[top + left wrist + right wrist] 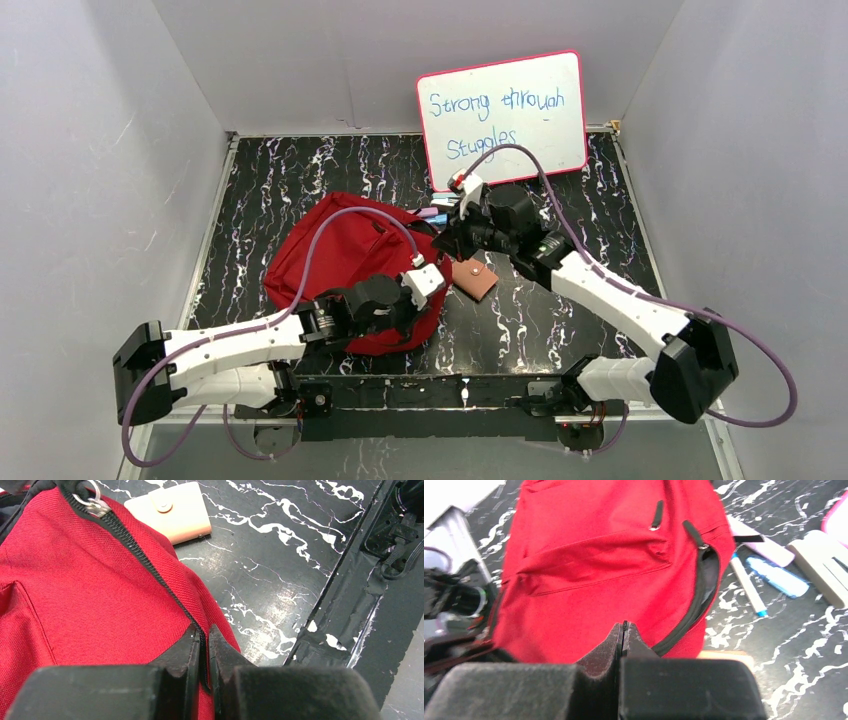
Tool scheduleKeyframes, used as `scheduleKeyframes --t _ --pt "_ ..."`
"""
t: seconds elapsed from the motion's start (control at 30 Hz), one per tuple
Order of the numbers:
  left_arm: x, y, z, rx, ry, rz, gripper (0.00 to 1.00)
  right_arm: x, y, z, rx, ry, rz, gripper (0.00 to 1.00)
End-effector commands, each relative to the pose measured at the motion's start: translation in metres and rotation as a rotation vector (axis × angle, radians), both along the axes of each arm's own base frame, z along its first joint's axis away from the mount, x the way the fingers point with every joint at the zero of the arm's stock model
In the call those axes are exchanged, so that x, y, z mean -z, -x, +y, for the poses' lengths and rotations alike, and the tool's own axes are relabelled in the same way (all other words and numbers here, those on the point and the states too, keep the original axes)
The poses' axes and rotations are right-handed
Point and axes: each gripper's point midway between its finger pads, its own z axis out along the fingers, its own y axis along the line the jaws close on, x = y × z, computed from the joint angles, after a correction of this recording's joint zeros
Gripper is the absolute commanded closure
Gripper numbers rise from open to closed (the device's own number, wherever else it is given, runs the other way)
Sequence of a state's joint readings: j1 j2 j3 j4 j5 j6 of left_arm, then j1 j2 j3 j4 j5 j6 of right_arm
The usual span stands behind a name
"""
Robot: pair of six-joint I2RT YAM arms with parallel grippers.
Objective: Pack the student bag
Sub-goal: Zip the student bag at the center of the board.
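The student bag [340, 260], red with black zippers, lies left of the table's middle. My left gripper [204, 632] is shut on the bag's [75, 590] near right edge, pinching the black zipper seam and red cloth. In the top view the left gripper [432, 292] sits at the bag's lower right corner. My right gripper [450, 245] is at the bag's right side. Its jaws [624, 626] are shut on nothing, above the bag [599, 555]. A metal zipper ring [87, 497] shows by the seam's far end.
A small tan wallet [474, 278] lies on the table right of the bag, also in the left wrist view [170, 511]. Pens and a blue highlighter [776, 576] lie beyond the bag. A whiteboard [503, 115] leans on the back wall. The table's front rail [350, 605] is close.
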State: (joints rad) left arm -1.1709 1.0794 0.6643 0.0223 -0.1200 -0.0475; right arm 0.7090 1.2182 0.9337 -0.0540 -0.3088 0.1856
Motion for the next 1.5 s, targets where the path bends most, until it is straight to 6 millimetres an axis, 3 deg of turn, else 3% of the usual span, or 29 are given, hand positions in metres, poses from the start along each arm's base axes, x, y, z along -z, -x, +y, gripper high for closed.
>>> scheduleKeyframes --t 0.0,0.23,0.43,0.7,0.93,1.13,1.33,1.47 --pt "0.01 0.03 0.003 0.073 -0.028 0.089 1.0 -0.066 -0.068 0.001 0.176 -0.033 -0.309 1.0" --pt "0.013 0.041 -0.002 0.096 -0.042 0.116 1.0 -0.062 -0.121 -0.012 0.359 0.111 -0.393 1.0" --pt "0.01 0.047 -0.002 0.106 -0.04 0.121 1.0 -0.045 -0.141 -0.02 0.401 0.166 -0.424 1.0" --pt "0.004 0.058 -0.001 0.134 -0.034 0.135 1.0 -0.019 -0.145 0.032 0.147 0.075 -0.471 1.0" --pt "0.001 0.067 -0.002 0.148 -0.027 0.149 1.0 0.003 -0.172 0.069 0.041 0.076 -0.479 1.0" --pt "-0.004 0.074 -0.001 0.163 -0.022 0.153 1.0 0.027 -0.197 0.084 0.009 0.069 -0.468 1.0" --pt "-0.009 0.072 0.002 0.152 -0.017 0.141 1.0 0.053 -0.207 0.098 -0.054 0.044 -0.422 1.0" --pt "-0.011 0.065 0.006 0.107 -0.02 0.125 0.99 0.046 -0.204 0.094 -0.043 0.041 -0.422 1.0"
